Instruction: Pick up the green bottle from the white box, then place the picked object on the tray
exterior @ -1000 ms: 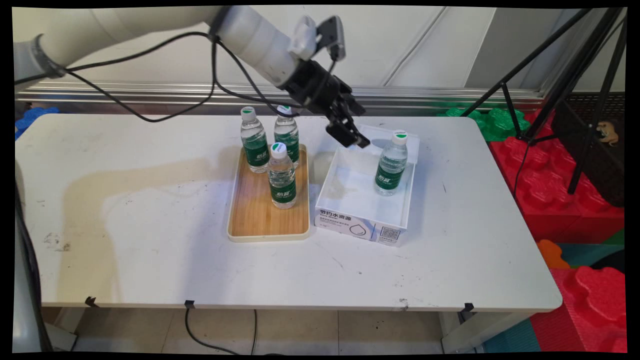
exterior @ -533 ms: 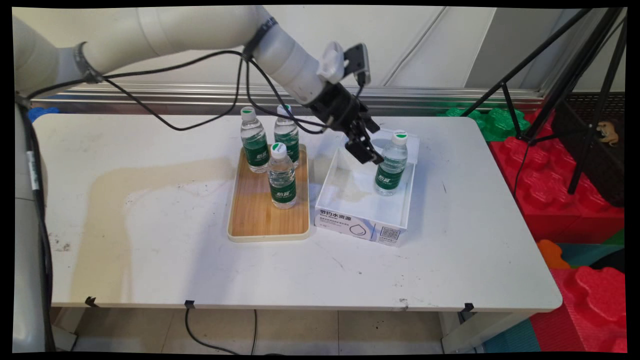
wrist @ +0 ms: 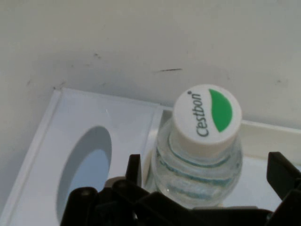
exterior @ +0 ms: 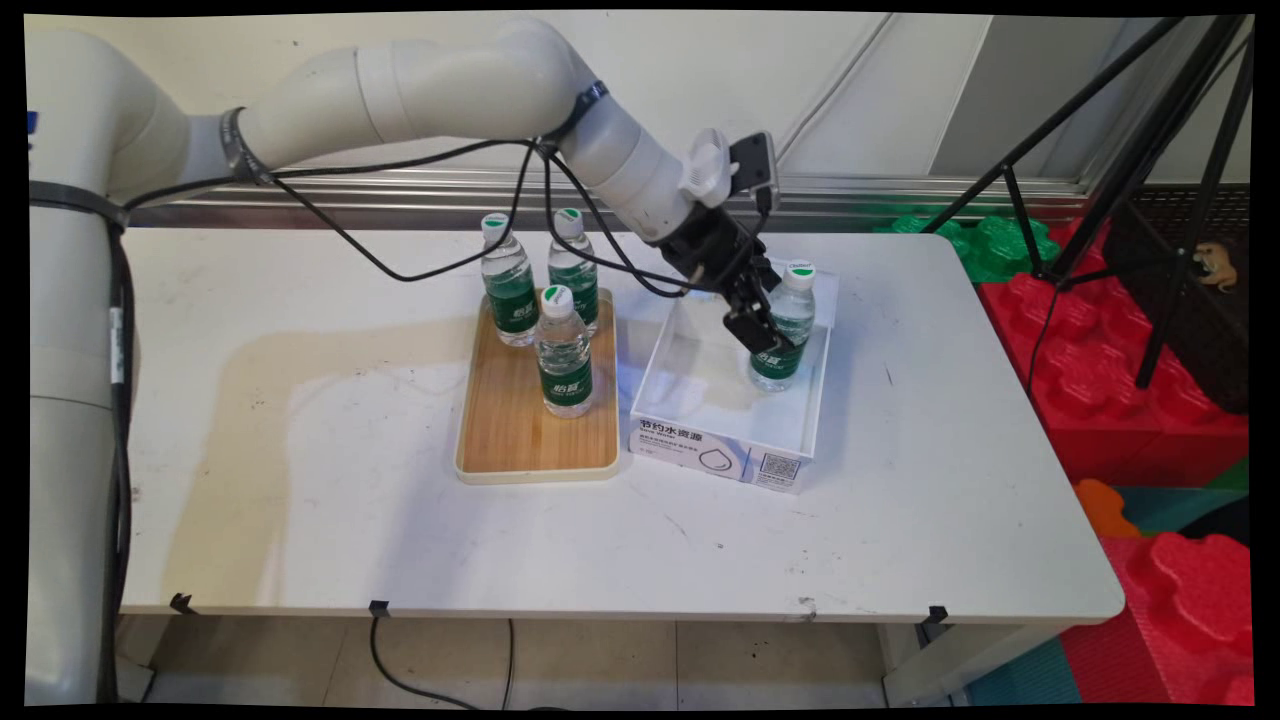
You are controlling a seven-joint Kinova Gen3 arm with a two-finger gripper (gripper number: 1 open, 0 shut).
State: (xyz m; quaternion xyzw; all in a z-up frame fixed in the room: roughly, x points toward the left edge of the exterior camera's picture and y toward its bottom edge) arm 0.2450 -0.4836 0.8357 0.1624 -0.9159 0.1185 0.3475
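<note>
Your gripper (exterior: 762, 335), fingers spread and unclenched, straddles the upright water bottle (wrist: 201, 150) in the white box (exterior: 700, 420); three more bottles (exterior: 563, 350) stand on the wooden tray (exterior: 520, 440) beside the box, all on the counter (exterior: 300, 480).

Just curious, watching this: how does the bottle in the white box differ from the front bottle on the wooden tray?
The bottle in the box stands alone in the white box, with the gripper around it; the front tray bottle stands on the wooden tray, two more bottles behind it, nothing gripping. Both are upright, with green labels and white-and-green caps.
</note>
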